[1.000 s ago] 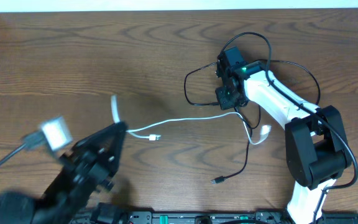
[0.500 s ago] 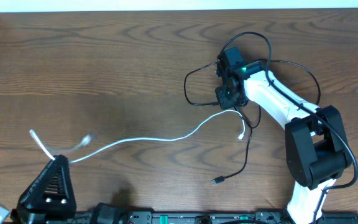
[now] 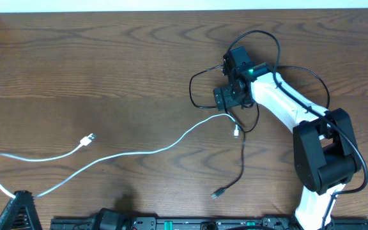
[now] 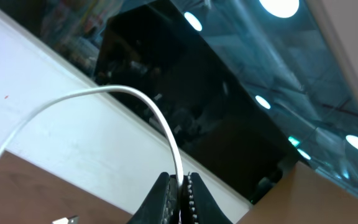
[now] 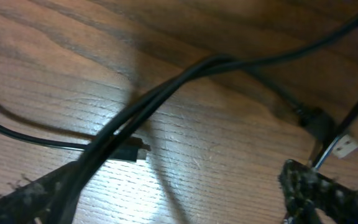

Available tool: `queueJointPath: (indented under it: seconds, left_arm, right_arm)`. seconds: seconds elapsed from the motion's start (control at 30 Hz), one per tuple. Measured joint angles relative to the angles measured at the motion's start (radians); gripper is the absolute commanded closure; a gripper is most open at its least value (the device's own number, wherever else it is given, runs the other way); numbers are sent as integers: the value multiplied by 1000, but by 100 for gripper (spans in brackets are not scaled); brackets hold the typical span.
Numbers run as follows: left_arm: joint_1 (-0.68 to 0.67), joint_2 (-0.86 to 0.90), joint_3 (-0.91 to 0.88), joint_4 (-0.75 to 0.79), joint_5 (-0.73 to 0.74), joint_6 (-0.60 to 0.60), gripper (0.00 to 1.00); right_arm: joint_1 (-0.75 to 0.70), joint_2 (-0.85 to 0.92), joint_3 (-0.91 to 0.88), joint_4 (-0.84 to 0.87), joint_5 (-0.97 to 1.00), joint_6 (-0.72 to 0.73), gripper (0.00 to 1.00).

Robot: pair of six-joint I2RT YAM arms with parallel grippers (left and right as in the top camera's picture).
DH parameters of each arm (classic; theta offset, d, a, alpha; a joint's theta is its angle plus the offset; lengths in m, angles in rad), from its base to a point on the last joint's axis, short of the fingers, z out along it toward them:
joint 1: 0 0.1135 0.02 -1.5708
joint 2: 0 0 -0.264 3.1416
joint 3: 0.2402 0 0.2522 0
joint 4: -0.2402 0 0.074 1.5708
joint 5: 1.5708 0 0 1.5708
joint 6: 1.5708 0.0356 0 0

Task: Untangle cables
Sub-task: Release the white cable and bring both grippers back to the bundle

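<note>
The white cable [image 3: 139, 152] hangs stretched over the table, from a plug [image 3: 87, 139] through a loop at the far left to its other plug [image 3: 235, 131]. At the front left corner my left gripper [image 3: 19, 197] is shut on it. The left wrist view shows the white cable [image 4: 148, 106] pinched between the tips of the left gripper [image 4: 179, 180]. The black cable [image 3: 243, 163] loops around my right gripper [image 3: 226, 97] and ends in a plug [image 3: 217, 191]. The right gripper [image 5: 160, 183] stands open above the wood, and black cable strands [image 5: 185, 74] cross over its left finger.
The right arm's white body [image 3: 286, 105] and base [image 3: 324, 160] fill the right side, with thicker black arm wires [image 3: 318, 78] arching beside them. A black rail [image 3: 171, 223] runs along the front edge. The table's far edge [image 3: 171, 11] meets a white wall.
My left gripper rose and moved to the front left corner, drawing the white cable out leftward, away from the black tangle. My right gripper went from shut to open, and the black cable's end shifted.
</note>
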Motion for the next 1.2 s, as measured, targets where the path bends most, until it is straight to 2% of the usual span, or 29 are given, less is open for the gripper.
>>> queueJointPath:
  seconds: [0.2, 0.43, 0.67, 0.8, 0.97, 1.2]
  left_arm:
    - [0, 0, -14, -53, -14, 0, 93]
    - [0, 0, -89, -50, -51, 0, 92]
    - [0, 3, -212, -78, -69, 0, 92]
    - [0, 38, -259, -169, -70, 0, 93]
    - [0, 181, -267, -286, -37, 38, 93]
    - [0, 537, -270, -431, 112, 139, 92]
  right_arm:
    - [-5, -28, 4, -106, -57, -16, 1]
    - [-44, -158, 39, -171, -201, -11, 1]
    - [-117, -148, 36, -200, -102, 75, 1]
    - [-157, -143, 2, -206, -9, 135, 1]
    - [-239, -142, -32, -210, 114, 205, 1]
    - [-412, -142, -116, -199, 169, 247, 1]
